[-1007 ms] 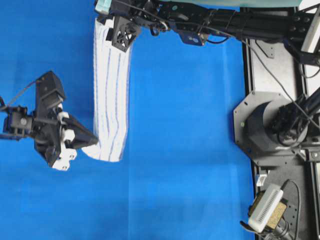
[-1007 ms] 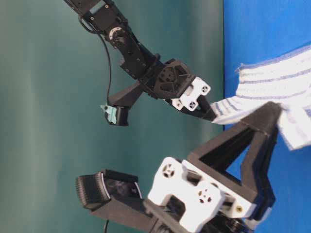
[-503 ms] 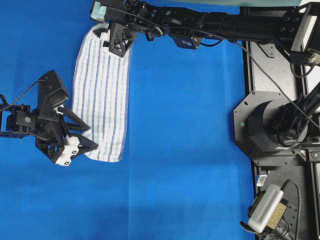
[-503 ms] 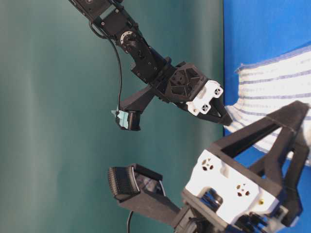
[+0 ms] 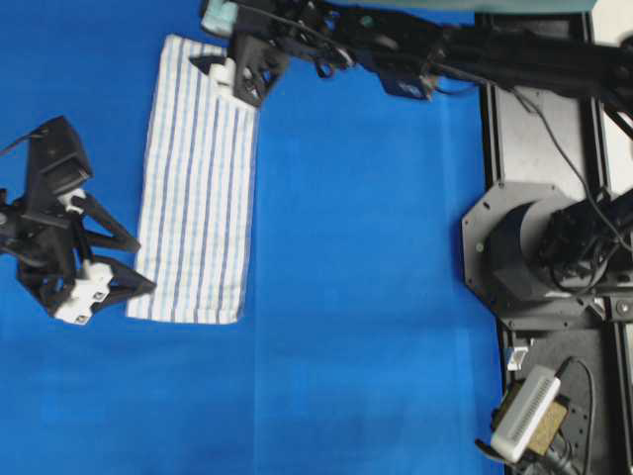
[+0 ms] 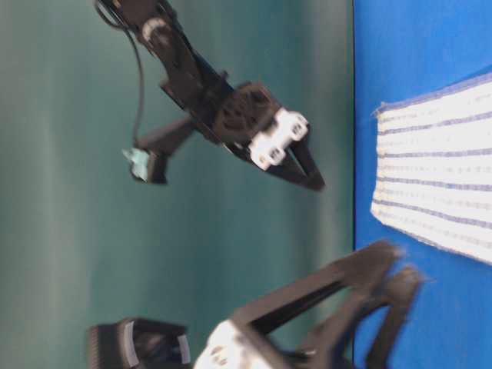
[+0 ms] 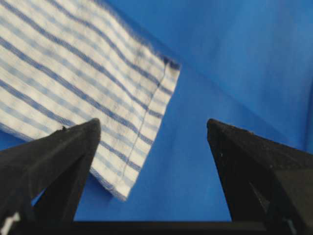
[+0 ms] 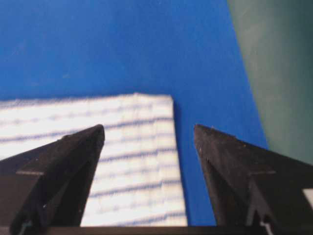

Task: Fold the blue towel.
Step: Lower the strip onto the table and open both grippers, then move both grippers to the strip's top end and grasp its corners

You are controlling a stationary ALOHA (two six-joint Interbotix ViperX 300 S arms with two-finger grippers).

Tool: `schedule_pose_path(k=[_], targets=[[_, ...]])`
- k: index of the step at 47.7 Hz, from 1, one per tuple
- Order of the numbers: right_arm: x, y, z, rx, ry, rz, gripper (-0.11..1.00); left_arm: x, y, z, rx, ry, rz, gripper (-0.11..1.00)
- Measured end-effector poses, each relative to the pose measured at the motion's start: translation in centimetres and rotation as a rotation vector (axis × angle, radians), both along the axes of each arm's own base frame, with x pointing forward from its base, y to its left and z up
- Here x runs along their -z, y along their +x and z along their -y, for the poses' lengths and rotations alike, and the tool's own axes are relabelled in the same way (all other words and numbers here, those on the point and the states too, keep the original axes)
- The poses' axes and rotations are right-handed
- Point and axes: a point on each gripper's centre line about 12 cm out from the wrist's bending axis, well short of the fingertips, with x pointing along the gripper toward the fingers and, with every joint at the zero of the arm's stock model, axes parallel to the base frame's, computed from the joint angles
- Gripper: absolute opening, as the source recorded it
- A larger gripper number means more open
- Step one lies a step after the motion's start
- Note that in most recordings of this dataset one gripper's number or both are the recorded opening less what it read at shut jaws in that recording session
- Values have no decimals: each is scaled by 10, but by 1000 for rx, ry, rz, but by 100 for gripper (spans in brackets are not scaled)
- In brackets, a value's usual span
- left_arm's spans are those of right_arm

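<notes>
Surface: your blue table covering (image 5: 376,297) | left gripper (image 5: 124,259) at nine o'clock, jaws spread, empty, beside the towel's near corner | blue-striped white towel (image 5: 196,188) lies flat as a long strip, likely laid down after a fold | right gripper (image 5: 237,77) at twelve o'clock, jaws spread over the far end.

We look straight down on the table (image 5: 376,297); a low sideways view and both close wrist views share its towel (image 5: 198,178).

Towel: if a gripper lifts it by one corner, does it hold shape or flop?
Likely flops: the towel is thin cloth lying flat on the blue table cover. Probably light, as it looks like only a few thin layers. A push may bunch it rather than slide it.
</notes>
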Motion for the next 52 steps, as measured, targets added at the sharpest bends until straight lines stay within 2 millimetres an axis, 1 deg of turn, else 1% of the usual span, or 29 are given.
schedule_pose_path(k=[6, 16, 23, 33, 37, 41, 52], targets=[[-13, -14, -18, -16, 1, 21, 86, -15, -6, -17, 13, 90, 38, 83], [-25, -41, -56, -52, 26, 56, 86, -25, -12, -46, 17, 244, 58, 83], [-24, -60, -85, -71, 74, 79, 86, -25, -18, -66, 10, 328, 39, 83], [-23, -88, -119, -87, 148, 117, 86, -24, -32, -80, 16, 407, 22, 83], [-20, -98, -126, -81, 173, 130, 86, -23, -38, -82, 20, 429, 15, 83], [-14, -104, -127, -70, 185, 133, 86, -23, -42, -85, 12, 438, 17, 83], [-15, -103, -127, -72, 174, 169, 86, -23, -42, -87, 4, 443, 26, 83]])
